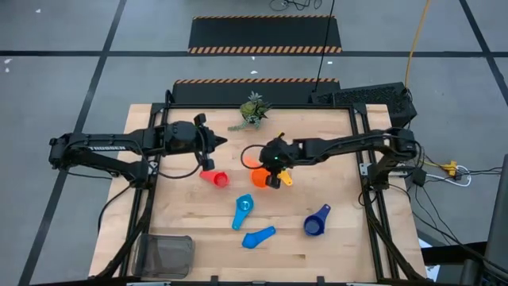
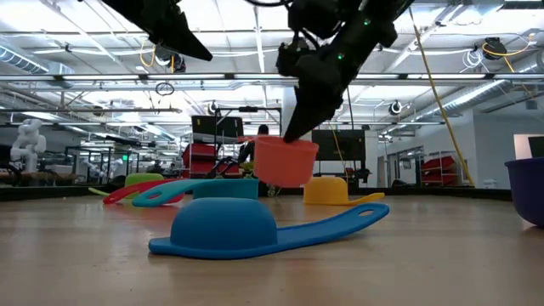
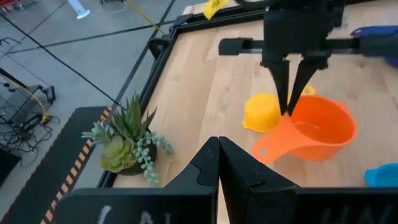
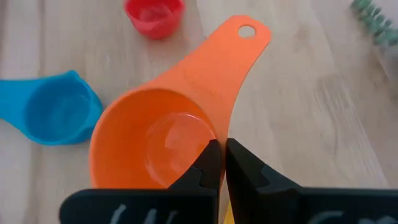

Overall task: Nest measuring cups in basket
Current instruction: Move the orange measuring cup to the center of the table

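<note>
Nearest the low camera, a blue plastic measuring cup (image 2: 234,229) lies upside down on the wooden surface (image 1: 333,246). Right gripper (image 4: 219,163) fingers pinch the orange plastic measuring cup's (image 4: 155,140) rim, lifted mid-surface; left gripper (image 1: 225,142) fingers are together, empty. Dark mesh basket (image 1: 165,256) sits at the near-left corner.

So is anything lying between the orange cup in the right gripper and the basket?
Yes. The right gripper holds the orange cup mid-table; the basket sits at the near-left corner. The light blue cup lies roughly on that line, the red cup just off it. Carried higher, both clear.
</note>
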